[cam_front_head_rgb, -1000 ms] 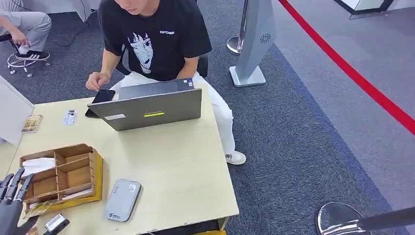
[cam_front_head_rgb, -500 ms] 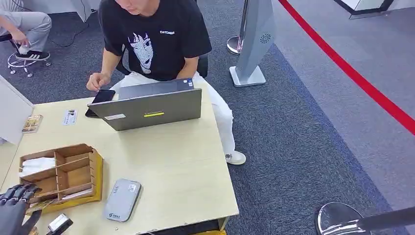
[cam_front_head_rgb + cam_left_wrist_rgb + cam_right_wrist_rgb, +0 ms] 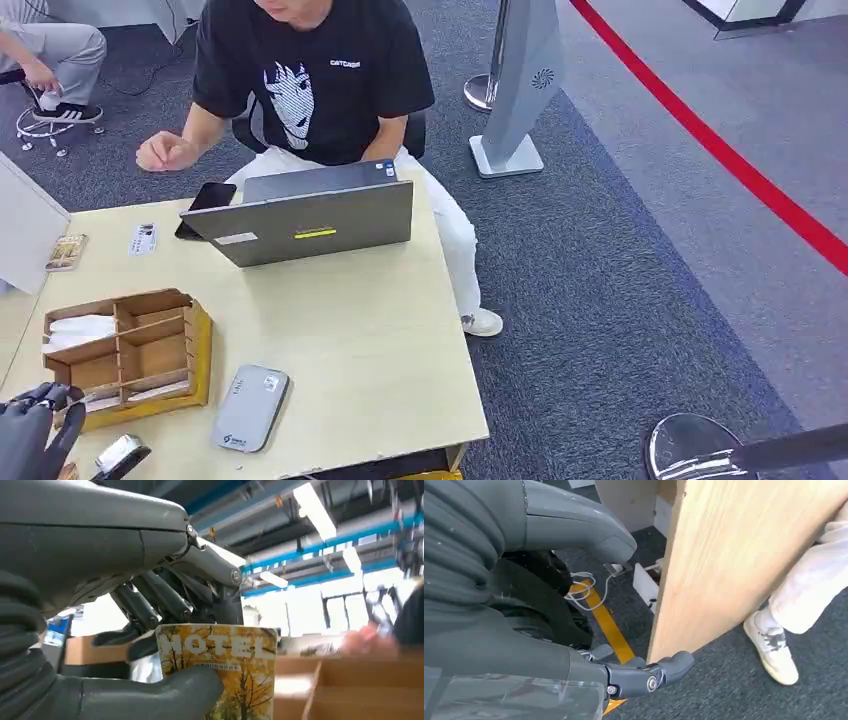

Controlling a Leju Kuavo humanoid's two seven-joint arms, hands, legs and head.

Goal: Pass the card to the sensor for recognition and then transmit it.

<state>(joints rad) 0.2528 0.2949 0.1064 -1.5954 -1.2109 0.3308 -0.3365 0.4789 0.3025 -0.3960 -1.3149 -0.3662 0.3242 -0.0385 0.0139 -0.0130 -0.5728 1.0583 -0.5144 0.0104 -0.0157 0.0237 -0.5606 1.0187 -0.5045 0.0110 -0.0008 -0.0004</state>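
Card [image 3: 220, 667], one: yellow, printed HOTEL, pinched between my left hand's [image 3: 150, 630] thumb and dark fingers [image 3: 150, 605], just beside the wooden organizer [image 3: 130, 350] at the table's [image 3: 380, 350] near left corner.

Step in hand, as I judge it: card picked, not yet presented.

Sensor [image 3: 250, 408], one: grey flat reader, near the organizer. Next move calls for swinging my left hand rightward over it, card face down and level.

Right hand [image 3: 644, 677], one: hanging below the table edge; thumb and fingers apart, nothing between them.

Laptop [image 3: 310, 215], one. Phone [image 3: 205, 205], one. Persons seated, two. Loose cards at far left of the table, two.
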